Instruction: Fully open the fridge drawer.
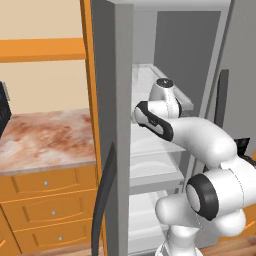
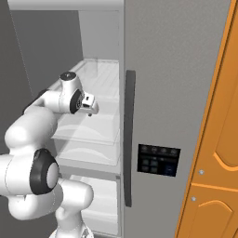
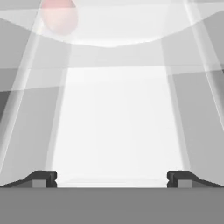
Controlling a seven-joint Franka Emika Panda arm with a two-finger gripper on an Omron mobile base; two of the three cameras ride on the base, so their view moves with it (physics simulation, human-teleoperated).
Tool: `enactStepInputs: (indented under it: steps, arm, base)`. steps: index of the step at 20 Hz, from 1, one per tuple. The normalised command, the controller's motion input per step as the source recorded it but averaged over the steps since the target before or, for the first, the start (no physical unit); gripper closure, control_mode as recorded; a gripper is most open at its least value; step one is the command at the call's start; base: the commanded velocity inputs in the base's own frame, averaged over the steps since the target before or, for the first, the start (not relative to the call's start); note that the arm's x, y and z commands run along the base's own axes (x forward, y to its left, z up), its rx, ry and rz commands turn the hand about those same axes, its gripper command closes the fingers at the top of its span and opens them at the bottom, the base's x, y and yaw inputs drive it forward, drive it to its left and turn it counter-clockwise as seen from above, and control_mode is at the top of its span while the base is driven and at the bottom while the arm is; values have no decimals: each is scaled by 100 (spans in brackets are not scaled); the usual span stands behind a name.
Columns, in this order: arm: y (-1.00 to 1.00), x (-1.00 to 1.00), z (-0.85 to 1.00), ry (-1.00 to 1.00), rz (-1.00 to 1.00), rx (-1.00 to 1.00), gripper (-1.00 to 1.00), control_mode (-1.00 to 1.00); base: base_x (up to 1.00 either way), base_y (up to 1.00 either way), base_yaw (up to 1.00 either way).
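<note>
Fridge [image 2: 176, 83] stands tall and grey between the orange cabinets, with its left door [image 1: 106, 125] swung open. A black curved handle [image 1: 104, 195] runs down that door. Inside are clear plastic drawers [image 2: 88, 132] stacked one over the other, with a shelf [image 2: 100, 74] above them. The white arm reaches into the fridge, and the gripper [image 2: 92, 109] is just above the top drawer. In the hand view the two dark fingertips [image 3: 43, 178] are spread wide apart, and nothing sits between them. The see-through drawer [image 3: 116, 118] lies right in front of them. A blurry red round thing [image 3: 59, 15] shows through the plastic near the back. A black panel [image 2: 158, 159] with buttons sits on the shut right door. A pinkish stone counter [image 1: 45, 140] with orange drawers [image 1: 45, 210] below it is well to the left.
</note>
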Motion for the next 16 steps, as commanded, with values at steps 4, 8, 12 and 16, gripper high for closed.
enactStepInputs:
  steps: [4,8,12,16]
  arm:
    - [0,8,-16,0,-1,0,-100,-100]
    - [0,0,-26,0,0,0,-100,-100]
    - [0,-31,-15,0,0,0,-100,-100]
    - [0,-53,0,0,0,0,-100,-100]
  base:
    - [0,0,0]
    - [0,0,0]
    - [0,0,0]
    - [0,0,0]
